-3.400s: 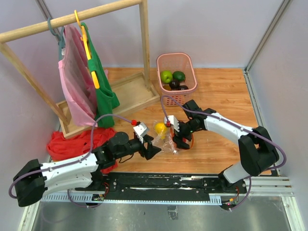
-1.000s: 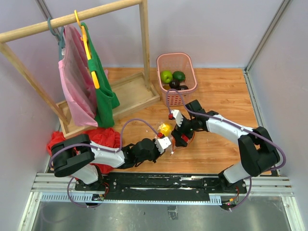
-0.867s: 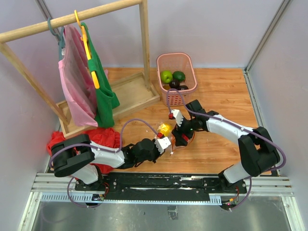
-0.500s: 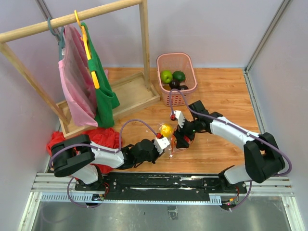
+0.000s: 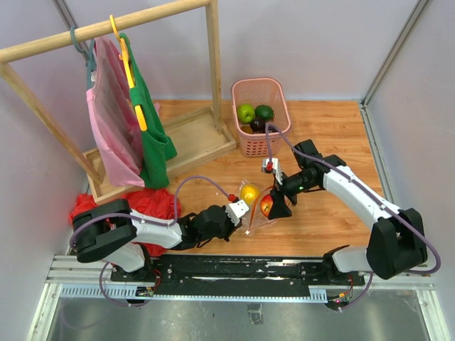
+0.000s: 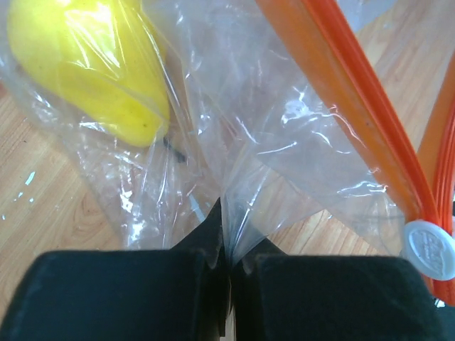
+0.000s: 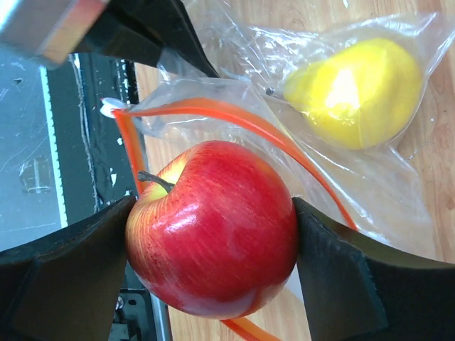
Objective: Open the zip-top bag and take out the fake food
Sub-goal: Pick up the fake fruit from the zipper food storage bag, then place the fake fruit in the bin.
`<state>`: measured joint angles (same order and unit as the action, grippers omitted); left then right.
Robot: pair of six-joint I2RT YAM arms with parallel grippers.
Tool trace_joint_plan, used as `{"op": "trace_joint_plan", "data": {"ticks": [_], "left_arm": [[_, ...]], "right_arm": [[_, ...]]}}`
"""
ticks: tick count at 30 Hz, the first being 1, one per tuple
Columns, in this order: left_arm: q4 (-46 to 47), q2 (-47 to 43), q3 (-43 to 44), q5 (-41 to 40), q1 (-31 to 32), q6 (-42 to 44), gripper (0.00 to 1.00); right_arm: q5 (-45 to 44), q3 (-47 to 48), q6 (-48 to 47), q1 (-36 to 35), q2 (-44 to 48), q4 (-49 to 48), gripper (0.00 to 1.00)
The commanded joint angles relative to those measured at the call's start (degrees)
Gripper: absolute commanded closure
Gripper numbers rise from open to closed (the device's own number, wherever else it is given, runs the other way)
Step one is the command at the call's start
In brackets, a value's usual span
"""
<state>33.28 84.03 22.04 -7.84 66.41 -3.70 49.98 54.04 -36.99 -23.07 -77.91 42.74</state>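
The clear zip-top bag [image 5: 250,213] lies on the wooden floor, its orange zip strip [image 6: 355,106] standing open in a loop. My left gripper [image 6: 226,234] is shut on a fold of the bag's plastic near its mouth, also seen from above as the left gripper [image 5: 244,215]. A yellow fruit [image 5: 249,193] is still inside the bag [image 7: 213,99]. My right gripper [image 7: 213,234] is shut on a red apple [image 7: 213,227], held just above the bag's mouth with no plastic over it. From above, the apple [image 5: 267,206] sits under the right gripper [image 5: 273,206].
A pink basket [image 5: 263,145] at the back holds a light green fruit [image 5: 246,112], a dark green one [image 5: 264,111] and dark pieces. A wooden clothes rack [image 5: 106,28] with hanging garments stands at the left. A red cloth heap [image 5: 99,209] lies by the left arm.
My right gripper has closed on the red apple and drawn it up and to the right, out of the bag. The left gripper has closed on the bag.
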Motion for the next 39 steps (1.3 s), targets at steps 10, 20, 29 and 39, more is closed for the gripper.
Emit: {"op": "trace_joint_plan", "data": {"ticks": [10,20,29,39], "left_arm": [[-3.64,-3.62,1.37,-0.85,0.12,-2.00,0.98],[-5.70,-5.34,2.35,-0.10,0.18,-4.39,0.96],[-12.94,-11.97,4.32,-6.73,0.13,-11.79,0.25],[-23.71,-23.13,5.07,-10.33,-0.12,-25.38,0.01]], "right_arm": [[11.46,6.50,-5.51,5.11,1.91,11.26,0.58],[18.16,11.68,-0.40,7.00,1.27,11.57,0.59],[15.49,25.17,5.79,11.74,-2.94,4.42,0.59],[-1.12,39.81,35.26,12.32,-17.67,-26.41,0.58]]}}
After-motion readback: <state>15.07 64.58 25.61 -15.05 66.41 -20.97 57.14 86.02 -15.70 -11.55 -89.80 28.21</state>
